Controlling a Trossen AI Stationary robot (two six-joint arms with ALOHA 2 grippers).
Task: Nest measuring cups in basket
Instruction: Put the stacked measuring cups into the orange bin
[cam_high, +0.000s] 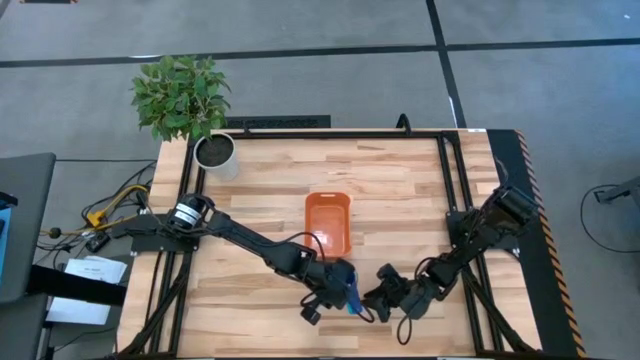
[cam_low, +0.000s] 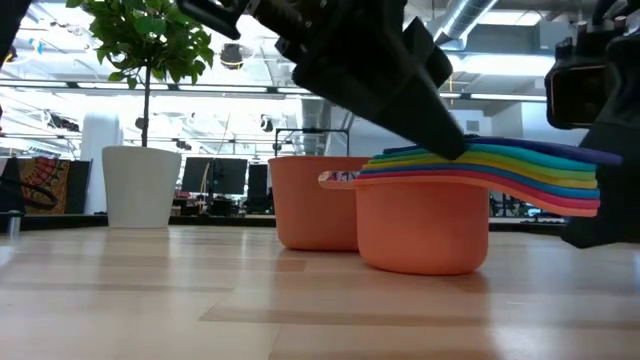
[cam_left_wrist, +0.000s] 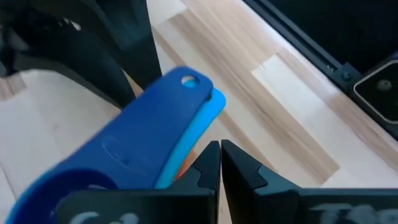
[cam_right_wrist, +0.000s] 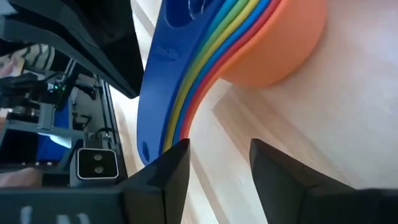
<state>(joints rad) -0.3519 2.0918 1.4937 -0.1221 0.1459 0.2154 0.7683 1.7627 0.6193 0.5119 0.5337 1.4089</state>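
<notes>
The measuring cups (cam_low: 430, 215) stand nested in one stack on the table, the orange one outermost and a dark blue one (cam_left_wrist: 143, 143) on top. Their handles (cam_low: 560, 175) fan toward the table's right. The stack (cam_high: 350, 290) sits near the table's front edge, on the near side of the orange basket (cam_high: 328, 220), outside it. My left gripper (cam_left_wrist: 219, 152) is shut and slants down onto the stack's top (cam_low: 445, 140). My right gripper (cam_right_wrist: 217, 155) is open at the handles' free ends (cam_right_wrist: 177, 134), to the stack's right (cam_high: 380, 297). My left gripper comes slanting down from the table's left, and its shut fingers (cam_low: 440, 125) meet the top blue cup where the handle leaves the bowl (cam_low: 420, 152). The stack stays upright with the orange cup's bottom (cam_low: 420, 265) on the table. My right gripper has one finger (cam_right_wrist: 177, 165) right beside the handles' free ends; whether it touches them, I cannot tell.
A white pot (cam_high: 215, 152) with a green plant stands at the table's far left corner. Black frame rails (cam_high: 450, 180) run along the table's sides and far edge. Bare wood (cam_high: 400, 210) lies between the basket and the right rail.
</notes>
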